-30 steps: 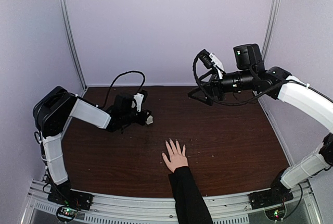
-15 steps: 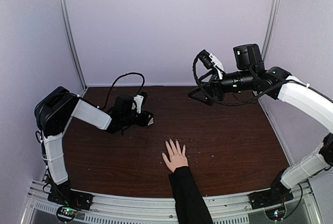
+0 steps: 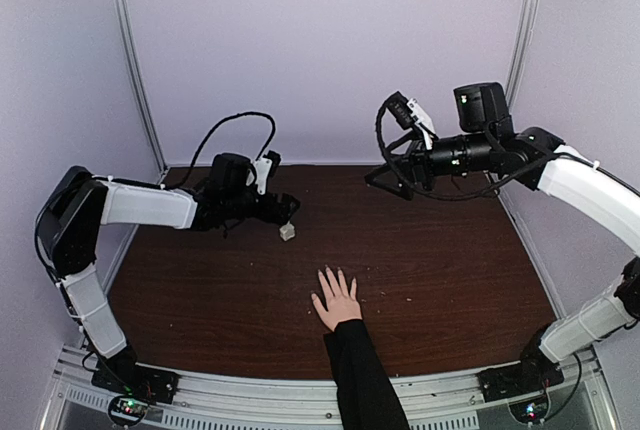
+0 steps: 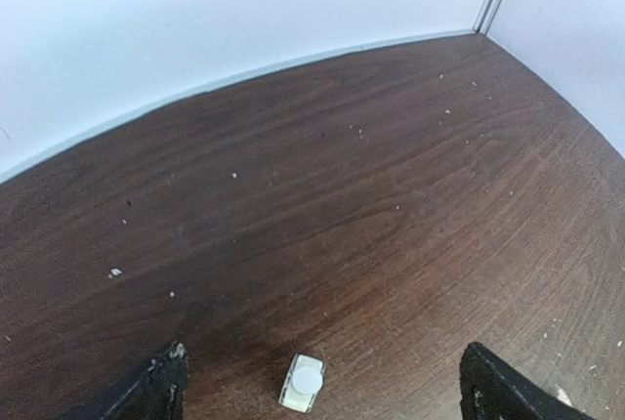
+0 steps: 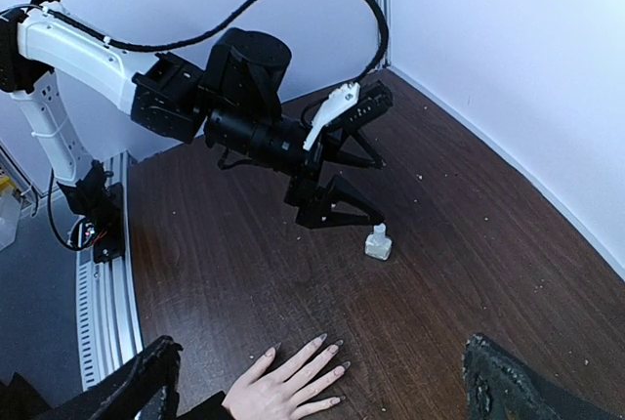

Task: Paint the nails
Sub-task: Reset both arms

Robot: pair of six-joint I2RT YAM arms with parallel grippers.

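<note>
Left tool (image 3: pixel 284 207) gapes wide just beside the bottle (image 3: pixel 287 233). Right tool (image 3: pixel 382 178) hangs wide, raised. The hand (image 3: pixel 337 300) lies near the bench's (image 3: pixel 450 270) front edge, its nails (image 5: pixel 339 345) seemingly dark.

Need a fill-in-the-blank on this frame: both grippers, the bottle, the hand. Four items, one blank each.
1. The left gripper is ____ and grips nothing.
2. The small bottle with the white cap stands ____ on the table, just ahead of the left gripper.
3. The hand lies flat on the table, palm ____.
4. The right gripper, open and raised above the table, holds ____.

Missing words: open; upright; down; nothing
</note>
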